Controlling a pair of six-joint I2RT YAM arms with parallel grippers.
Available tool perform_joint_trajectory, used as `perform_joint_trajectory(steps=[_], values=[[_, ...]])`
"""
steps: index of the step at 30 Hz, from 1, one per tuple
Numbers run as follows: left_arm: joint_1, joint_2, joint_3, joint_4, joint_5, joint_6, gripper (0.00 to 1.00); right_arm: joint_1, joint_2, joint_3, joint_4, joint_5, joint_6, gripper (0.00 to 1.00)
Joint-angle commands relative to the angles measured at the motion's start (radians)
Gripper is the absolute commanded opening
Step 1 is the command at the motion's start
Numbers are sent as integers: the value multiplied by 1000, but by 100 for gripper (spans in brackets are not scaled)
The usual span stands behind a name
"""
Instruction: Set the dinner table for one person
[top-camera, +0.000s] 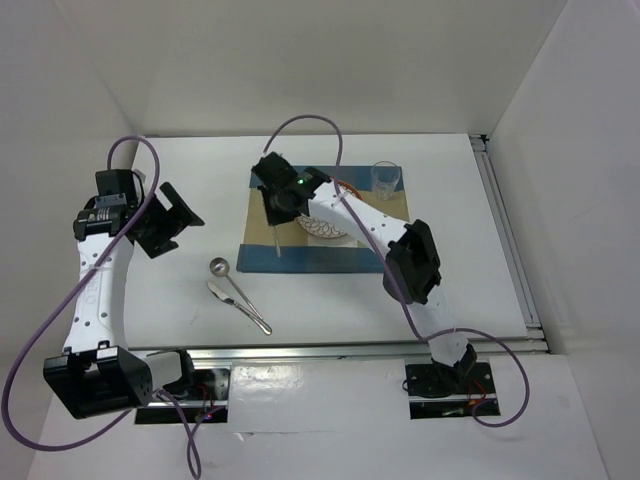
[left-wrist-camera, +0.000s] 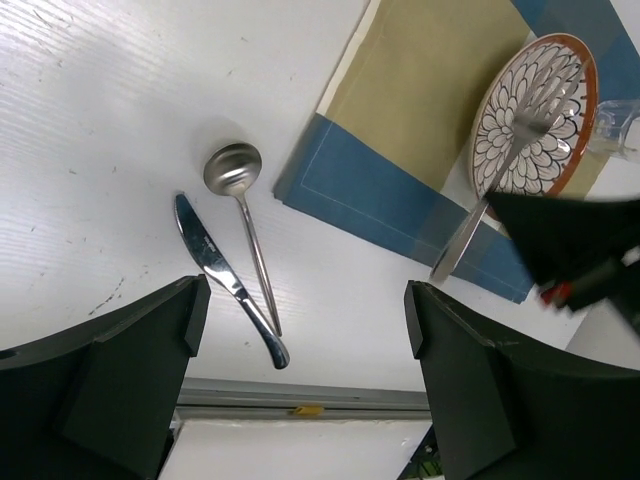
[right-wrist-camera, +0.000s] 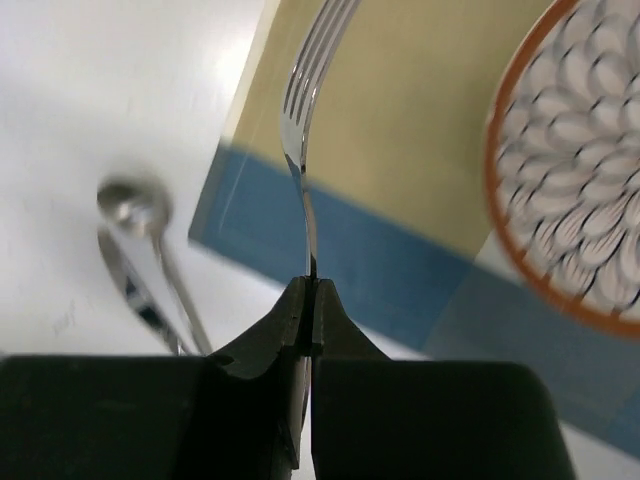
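Observation:
The white dinner table (top-camera: 460, 250) holds a blue-and-tan placemat (top-camera: 300, 258) with an orange-rimmed patterned plate (top-camera: 325, 230) and a clear glass (top-camera: 385, 178) at its far right corner. My right gripper (top-camera: 272, 200) is shut on a fork (top-camera: 275, 240) and holds it above the left part of the placemat. In the right wrist view the fork (right-wrist-camera: 303, 120) points away from the shut gripper (right-wrist-camera: 310, 290). A spoon (top-camera: 219, 266) and a knife (top-camera: 228, 296) lie on the table left of the placemat. My left gripper (top-camera: 165, 222) is open and empty above the table's left side.
A metal rail (top-camera: 350, 348) runs along the table's near edge and another along the right edge (top-camera: 510, 240). White walls enclose the back and sides. In the left wrist view the spoon (left-wrist-camera: 232, 168) and knife (left-wrist-camera: 205, 250) lie side by side beside the placemat (left-wrist-camera: 380, 190).

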Motion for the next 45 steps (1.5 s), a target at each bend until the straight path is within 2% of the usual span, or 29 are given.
perform_joint_trajectory(steps=[1,2,5,9,22,24,25,27,29,34,39,40,41,45], values=[[7,-20,-10,5,-29,-23,98,-69,124,143,57,25,37,0],[7,-29,-19,-4,-30,-23,98,-79,180,215,57,36,37,0],[7,-38,-30,-4,-40,-32,98,-115,233,282,47,48,78,0],[7,-48,-39,-4,-30,-32,98,-162,244,222,174,-27,105,0],[7,-57,-30,-13,-39,-23,98,-162,326,225,192,-96,146,1],[7,-57,-30,-13,-39,-23,98,-162,327,225,201,-117,166,15],[16,-57,-41,-13,-30,-23,98,-162,327,216,202,-128,166,32],[16,-77,-41,-13,-20,-23,98,-162,316,216,211,-128,166,44],[16,-77,-41,-13,-11,-23,98,-162,282,216,211,-128,166,48],[16,-95,-32,-23,-2,-23,96,-124,155,181,208,-152,128,48],[16,-115,22,-45,-40,-42,96,-12,-29,-91,277,-149,65,48],[25,-115,36,-62,-51,-65,95,8,-29,-125,296,-169,33,48],[26,-150,46,-72,-51,-76,95,44,-40,-172,309,-219,20,53],[26,-207,47,-38,38,-107,94,144,44,-133,275,-211,-15,61]])
